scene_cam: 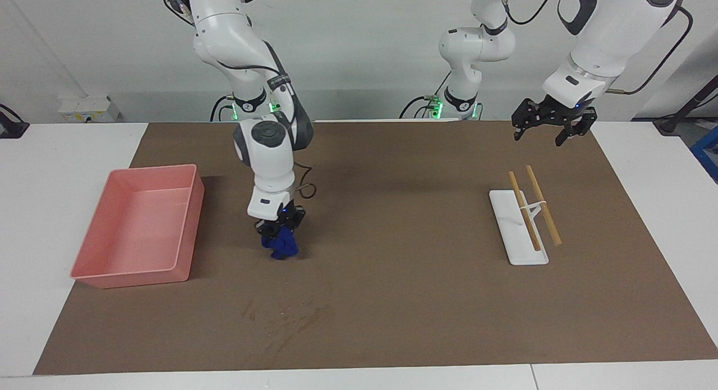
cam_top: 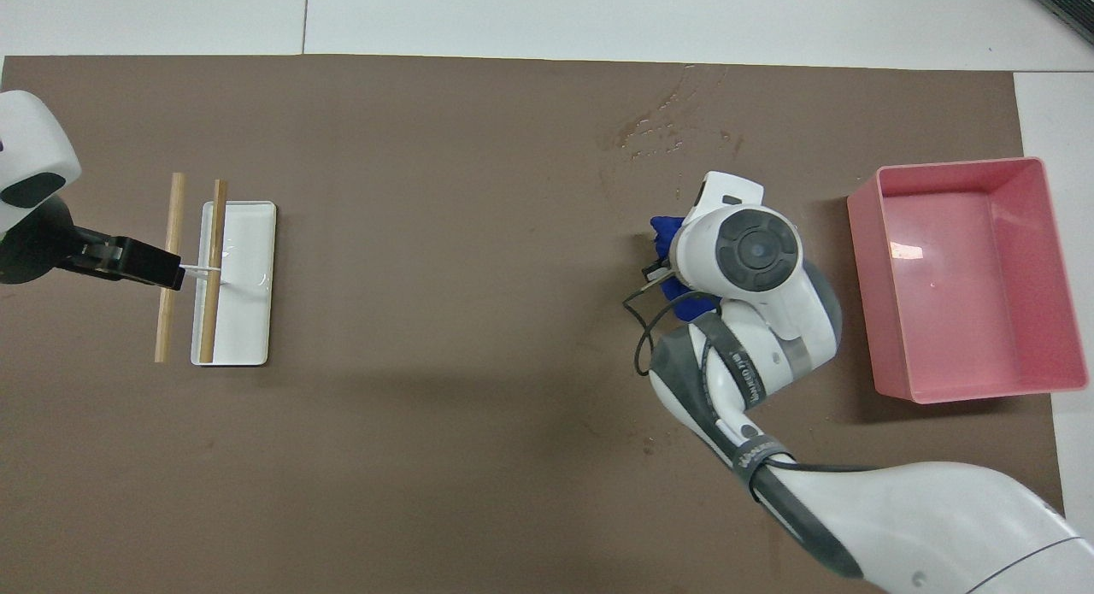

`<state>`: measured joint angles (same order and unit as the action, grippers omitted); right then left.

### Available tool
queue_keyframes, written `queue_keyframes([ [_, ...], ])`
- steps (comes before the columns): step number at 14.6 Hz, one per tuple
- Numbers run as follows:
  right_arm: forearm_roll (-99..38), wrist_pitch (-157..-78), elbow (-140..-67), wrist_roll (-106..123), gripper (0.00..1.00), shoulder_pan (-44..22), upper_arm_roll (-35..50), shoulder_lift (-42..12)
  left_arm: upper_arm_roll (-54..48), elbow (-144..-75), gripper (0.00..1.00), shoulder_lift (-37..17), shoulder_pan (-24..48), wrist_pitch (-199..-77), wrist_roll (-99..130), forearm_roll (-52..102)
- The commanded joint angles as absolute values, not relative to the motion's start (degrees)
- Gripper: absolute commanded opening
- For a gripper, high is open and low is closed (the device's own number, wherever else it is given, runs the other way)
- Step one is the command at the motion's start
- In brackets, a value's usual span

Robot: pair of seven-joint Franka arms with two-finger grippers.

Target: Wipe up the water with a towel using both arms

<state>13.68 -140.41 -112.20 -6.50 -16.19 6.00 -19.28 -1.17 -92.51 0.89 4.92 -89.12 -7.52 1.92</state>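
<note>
The towel (scene_cam: 282,246) is being pinched as a lumpy blue bundle by the right gripper (scene_cam: 279,228), which is pointing straight down at the left of centre in the facing view, with the bundle's lower end being held at or just above the brown mat (scene_cam: 392,300); contact cannot be judged. In the overhead view the towel (cam_top: 665,232) is being mostly covered by the right arm's wrist, only blue edges being shown at right of centre. A patch of wet marks (scene_cam: 283,317) is being shown on the mat toward the lower part of the facing view, below the towel, and in the upper right of the overhead view. A pink tray (scene_cam: 137,233) is being kept on the counter (scene_cam: 33,210) at the left of the facing view, beside the towel.

The left gripper (scene_cam: 552,126) is being held up in the air with its fingers spread, at the upper right of the facing view, over the mat's edge above a white stand (scene_cam: 519,233). Two wooden sticks (scene_cam: 535,207) are being carried across that stand at the right of the facing view.
</note>
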Motion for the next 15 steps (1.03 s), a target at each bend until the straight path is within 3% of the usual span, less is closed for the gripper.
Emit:
queue_keyframes([
  [1, 14.5, -145.0, -113.6, -14.8, 0.0, -18.1, 6.2, -20.1, -0.1, -94.4, 1.0, 2.5, 5.9, -90.1, -7.6, 2.5],
  [4, 14.2, -147.4, -113.4, -11.1, 0.0, -17.1, 6.1, -20.7, -0.1, -94.4, 1.0, 2.5, 5.9, -90.1, -7.6, 2.5],
  [10, 14.2, -147.9, -108.9, 14.0, 0.0, -8.2, 6.2, -23.0, -0.1, -94.4, 1.0, 2.5, 5.9, -90.1, -7.6, 2.5],
  [15, 10.1, -148.1, -112.8, 3.1, 0.0, -11.9, 7.3, -22.5, -0.1, -94.4, 1.0, 2.5, 5.9, -90.1, -7.7, 2.5],
])
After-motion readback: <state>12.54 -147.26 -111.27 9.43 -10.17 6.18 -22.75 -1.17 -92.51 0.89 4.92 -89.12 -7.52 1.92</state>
